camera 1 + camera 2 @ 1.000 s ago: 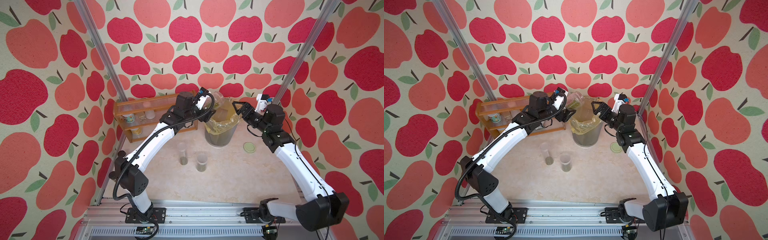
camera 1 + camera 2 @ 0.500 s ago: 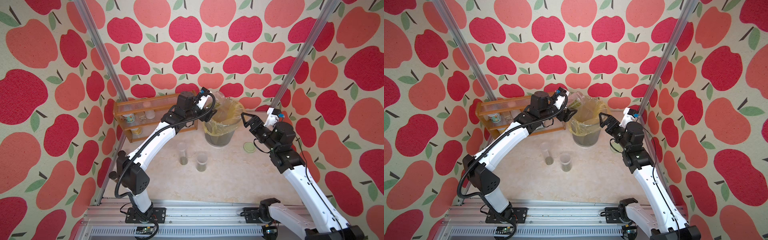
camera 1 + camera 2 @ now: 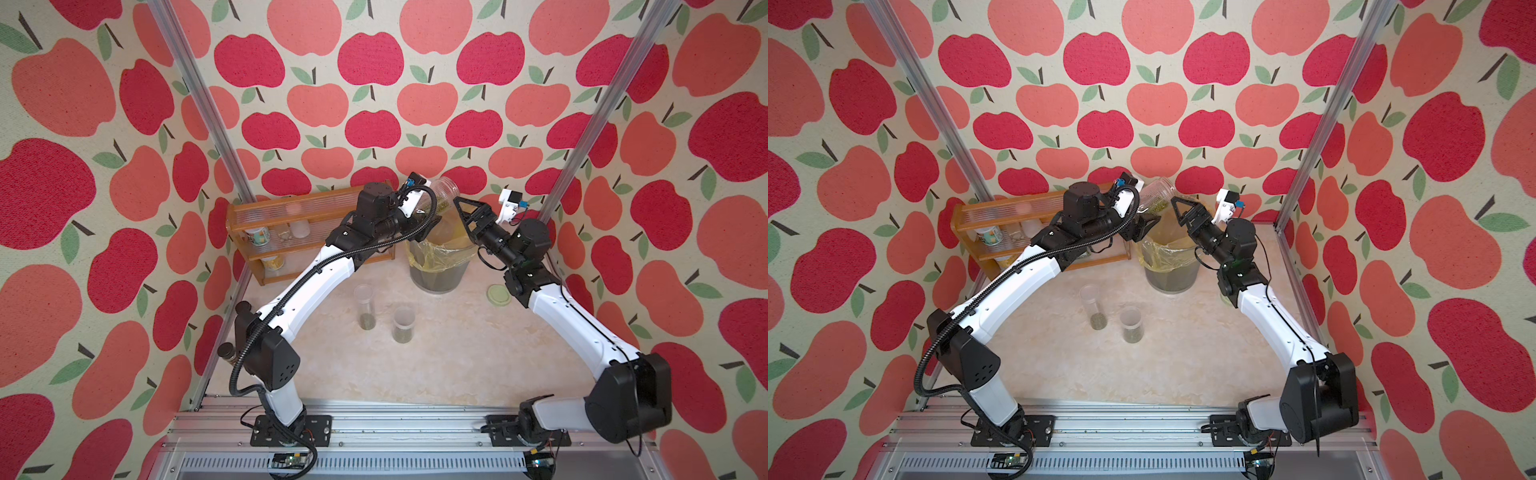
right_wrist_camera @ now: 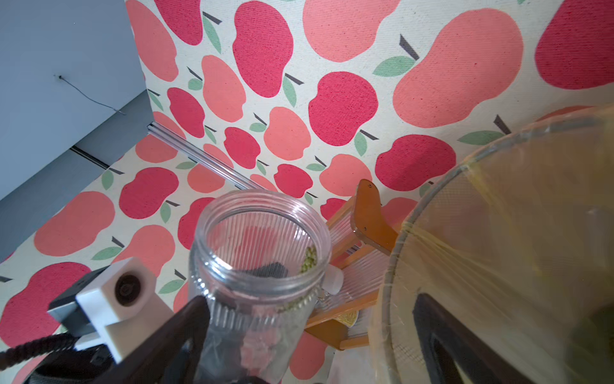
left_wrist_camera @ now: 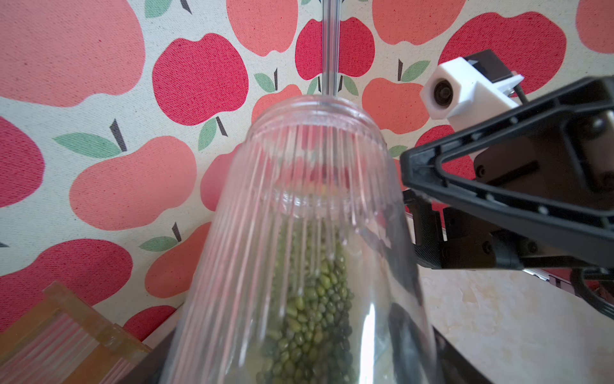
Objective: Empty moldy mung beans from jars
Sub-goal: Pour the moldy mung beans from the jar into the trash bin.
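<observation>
Right gripper [image 3: 462, 211] has swung back in from its pulled-away pose of half a second ago. Its jaws are spread wide and empty, tips just beside the mouth of the ribbed jar [image 3: 444, 192]. Left gripper [image 3: 431, 212] unchanged: clamped on that jar's body, holding it tilted above the lined bin [image 3: 440, 272]. Mung beans [image 5: 309, 309] lie along the lower wall, a few at the rim. Pour judged begun, not finished. Tall jar [image 3: 365, 305] and short jar [image 3: 403, 326] stand upright, beans still inside. Green lid [image 3: 498, 295] lies beside the bin. Obstruction: the right jaws crowd the pour path.
</observation>
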Robot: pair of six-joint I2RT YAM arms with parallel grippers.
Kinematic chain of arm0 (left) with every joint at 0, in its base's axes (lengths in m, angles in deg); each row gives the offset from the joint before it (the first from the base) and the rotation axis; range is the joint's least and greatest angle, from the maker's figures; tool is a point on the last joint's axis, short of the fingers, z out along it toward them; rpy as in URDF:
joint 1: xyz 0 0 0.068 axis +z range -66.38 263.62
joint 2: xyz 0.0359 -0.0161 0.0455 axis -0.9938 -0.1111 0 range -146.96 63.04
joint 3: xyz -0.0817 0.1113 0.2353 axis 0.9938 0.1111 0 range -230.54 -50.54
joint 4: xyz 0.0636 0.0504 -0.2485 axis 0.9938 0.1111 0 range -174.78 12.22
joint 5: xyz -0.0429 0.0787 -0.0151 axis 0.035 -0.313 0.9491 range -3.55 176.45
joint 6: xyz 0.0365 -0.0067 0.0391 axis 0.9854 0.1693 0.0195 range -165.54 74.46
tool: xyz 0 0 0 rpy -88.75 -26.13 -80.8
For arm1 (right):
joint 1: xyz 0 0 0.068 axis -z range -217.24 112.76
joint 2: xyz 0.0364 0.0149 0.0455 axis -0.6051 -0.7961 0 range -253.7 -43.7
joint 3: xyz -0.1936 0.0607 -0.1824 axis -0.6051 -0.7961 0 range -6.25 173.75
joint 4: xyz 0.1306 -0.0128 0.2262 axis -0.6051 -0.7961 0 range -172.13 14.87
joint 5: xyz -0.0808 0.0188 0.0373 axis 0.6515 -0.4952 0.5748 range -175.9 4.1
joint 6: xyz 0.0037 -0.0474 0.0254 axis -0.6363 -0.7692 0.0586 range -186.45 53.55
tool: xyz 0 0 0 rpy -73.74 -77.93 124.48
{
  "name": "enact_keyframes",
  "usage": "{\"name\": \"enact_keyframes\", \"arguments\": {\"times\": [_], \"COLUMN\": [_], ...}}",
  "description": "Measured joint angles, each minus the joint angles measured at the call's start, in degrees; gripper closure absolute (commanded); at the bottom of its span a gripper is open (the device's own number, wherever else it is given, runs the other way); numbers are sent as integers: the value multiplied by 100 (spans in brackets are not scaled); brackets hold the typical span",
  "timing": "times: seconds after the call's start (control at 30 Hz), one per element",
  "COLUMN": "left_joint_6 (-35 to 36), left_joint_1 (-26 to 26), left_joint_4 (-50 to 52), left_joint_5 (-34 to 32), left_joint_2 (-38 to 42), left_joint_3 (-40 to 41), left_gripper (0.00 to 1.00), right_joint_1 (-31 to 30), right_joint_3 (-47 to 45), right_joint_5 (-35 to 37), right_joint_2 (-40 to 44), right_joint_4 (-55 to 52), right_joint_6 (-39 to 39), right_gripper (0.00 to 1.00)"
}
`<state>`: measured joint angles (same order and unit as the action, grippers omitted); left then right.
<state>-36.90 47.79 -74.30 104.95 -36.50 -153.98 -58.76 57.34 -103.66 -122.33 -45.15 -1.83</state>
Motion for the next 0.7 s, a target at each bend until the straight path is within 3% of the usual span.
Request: {"name": "enact_keyframes", "arguments": {"times": [0.57,0.7], "left_joint_6": [295,341], "left_joint_1": [-61,-81], "left_joint_4": [-136,-151], "left_joint_5": [649,654], "left_joint_2": [2,2], "left_joint_3": [297,332], "left_gripper": [60,60], "right_joint_1": [-249,-256], "right_joint_3": [400,479], "right_joint_5": [-105,-129], "right_joint_2": [-610,-723], "right_joint_4": [560,553], "right_joint_6": [304,356], "right_gripper": [1,15]}}
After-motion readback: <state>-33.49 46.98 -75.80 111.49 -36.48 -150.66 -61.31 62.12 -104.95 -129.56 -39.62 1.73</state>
